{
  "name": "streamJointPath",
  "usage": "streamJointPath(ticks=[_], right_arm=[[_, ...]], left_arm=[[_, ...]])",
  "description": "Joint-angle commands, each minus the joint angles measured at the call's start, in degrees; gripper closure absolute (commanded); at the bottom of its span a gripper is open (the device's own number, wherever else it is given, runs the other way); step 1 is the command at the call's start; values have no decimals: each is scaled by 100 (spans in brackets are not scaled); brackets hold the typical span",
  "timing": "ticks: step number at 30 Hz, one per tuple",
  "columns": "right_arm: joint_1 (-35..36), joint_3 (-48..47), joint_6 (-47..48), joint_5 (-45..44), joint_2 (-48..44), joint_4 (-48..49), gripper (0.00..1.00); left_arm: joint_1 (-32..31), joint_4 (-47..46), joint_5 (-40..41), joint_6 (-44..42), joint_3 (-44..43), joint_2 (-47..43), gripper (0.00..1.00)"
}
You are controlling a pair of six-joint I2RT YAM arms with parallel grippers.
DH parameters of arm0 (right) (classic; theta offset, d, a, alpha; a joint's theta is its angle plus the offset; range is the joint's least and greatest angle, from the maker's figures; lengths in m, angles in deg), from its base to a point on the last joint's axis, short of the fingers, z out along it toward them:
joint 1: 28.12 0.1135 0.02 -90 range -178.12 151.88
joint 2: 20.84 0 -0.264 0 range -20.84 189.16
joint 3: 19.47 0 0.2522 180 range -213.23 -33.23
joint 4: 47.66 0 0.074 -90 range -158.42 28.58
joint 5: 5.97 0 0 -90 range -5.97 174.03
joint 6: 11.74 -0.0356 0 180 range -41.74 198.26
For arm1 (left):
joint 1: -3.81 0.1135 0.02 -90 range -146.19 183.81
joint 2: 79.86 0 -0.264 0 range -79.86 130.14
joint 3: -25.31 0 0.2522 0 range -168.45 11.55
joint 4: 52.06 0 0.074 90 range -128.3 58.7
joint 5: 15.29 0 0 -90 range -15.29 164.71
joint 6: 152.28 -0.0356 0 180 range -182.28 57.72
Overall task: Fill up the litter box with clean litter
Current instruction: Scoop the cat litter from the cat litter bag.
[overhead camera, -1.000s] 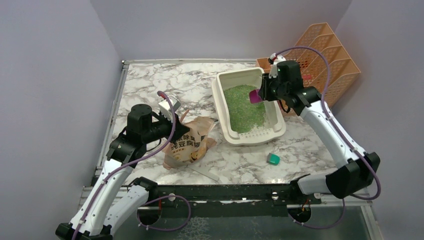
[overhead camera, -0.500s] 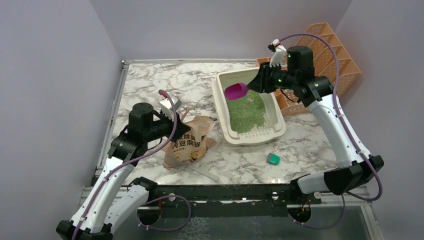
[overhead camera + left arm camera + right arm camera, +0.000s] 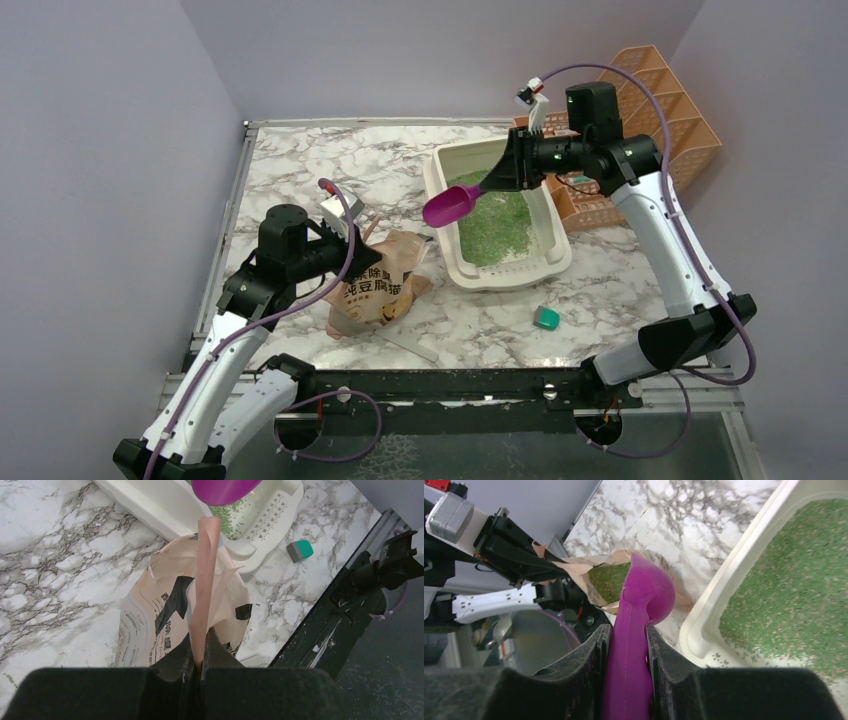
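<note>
Robot lab test cell imo. Plain lilac partition walls (image 3: 100, 150) box in marble-print tabletop (image 3: 300, 165). Black frame rail (image 3: 450, 385) at front edge w/ exposed purple cables (image 3: 610, 68).

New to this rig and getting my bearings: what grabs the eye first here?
A magenta scoop, clamped in the right arm's jaws, hangs by the bag-side rim of the cream litter box. Bright green litter covers much of its floor. The left arm's jaws pinch the top edge of the tan paper bag.

Left claw (image 3: 200, 652) pinched shut, held low; right claw (image 3: 508, 176) clamped on the scoop, arm raised, reaching leftward.
</note>
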Motion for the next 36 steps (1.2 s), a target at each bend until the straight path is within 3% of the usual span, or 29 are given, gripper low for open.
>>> streamJointPath(ticks=[1, 11, 24, 36], right_arm=[[-1, -123, 55, 768, 246, -393, 99], [454, -185, -90, 992, 686, -279, 99], [1446, -650, -132, -516, 1533, -633, 99], [2603, -990, -235, -2006, 2375, -990, 99]], left_arm=[[-13, -569, -391, 75, -96, -114, 100], [-13, -566, -495, 84, -107, -101, 100], [-13, 225, -855, -29, -636, 246, 100], [-13, 231, -662, -45, -654, 207, 100]])
